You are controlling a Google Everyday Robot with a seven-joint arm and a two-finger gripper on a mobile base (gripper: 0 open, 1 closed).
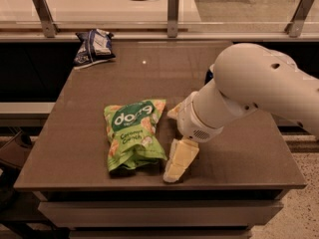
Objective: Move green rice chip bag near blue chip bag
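Note:
The green rice chip bag (133,133) lies flat on the front middle of the brown table (75,133). The blue chip bag (94,45) lies at the table's far left corner, well apart from the green bag. My gripper (174,136) is at the green bag's right edge, low over the table, with its pale fingers (178,159) spread open. One finger is toward the front edge and the other is behind, by the bag's upper right corner. It holds nothing. The bulky white arm (259,88) comes in from the right.
A small dark blue object (209,75) peeks out behind the arm, mostly hidden. A glass rail with metal posts (172,14) runs along the table's far side. The table's front edge is just below the gripper. Floor shows at lower right.

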